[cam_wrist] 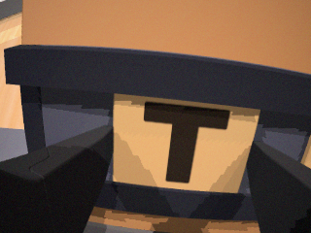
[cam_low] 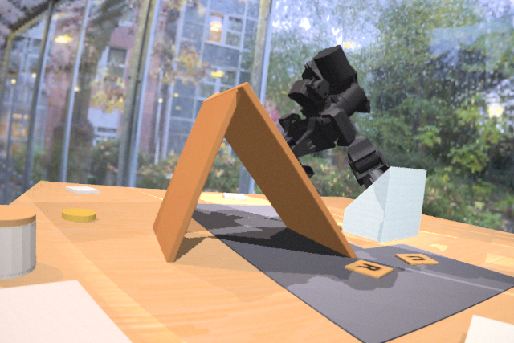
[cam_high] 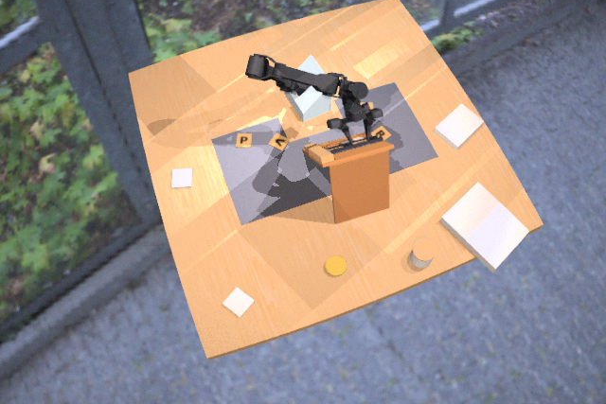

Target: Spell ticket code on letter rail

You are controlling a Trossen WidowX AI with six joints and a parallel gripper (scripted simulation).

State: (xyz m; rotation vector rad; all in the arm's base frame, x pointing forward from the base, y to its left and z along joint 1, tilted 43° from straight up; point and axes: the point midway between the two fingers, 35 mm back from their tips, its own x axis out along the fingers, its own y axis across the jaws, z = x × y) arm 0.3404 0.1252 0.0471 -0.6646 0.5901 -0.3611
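My gripper (cam_high: 358,139) (cam_wrist: 183,145) is shut on the T tile (cam_wrist: 210,160), with one finger at each side. The tile stands upright to the wrist view, between the upper and lower bars of the dark rail (cam_wrist: 160,69) (cam_high: 337,147). An end post shows left of it, with a gap between. The rail is on the orange tent-shaped board (cam_high: 362,186) (cam_low: 189,157). An R tile (cam_high: 381,134) (cam_low: 369,267) and a U tile (cam_low: 416,259) lie on the mat. A P tile (cam_high: 243,140) and a V-like tile (cam_high: 278,141) lie at its other end. No ticket code is readable.
The dark mat (cam_high: 227,174) (cam_low: 332,310) lies under the board. A pale blue wedge block (cam_high: 312,105) (cam_low: 402,206) stands behind it, near the arm. A yellow disc (cam_high: 335,266) (cam_low: 79,214), a lidded jar (cam_high: 421,254) (cam_low: 16,243) and white pads, including one (cam_high: 181,178), lie around.
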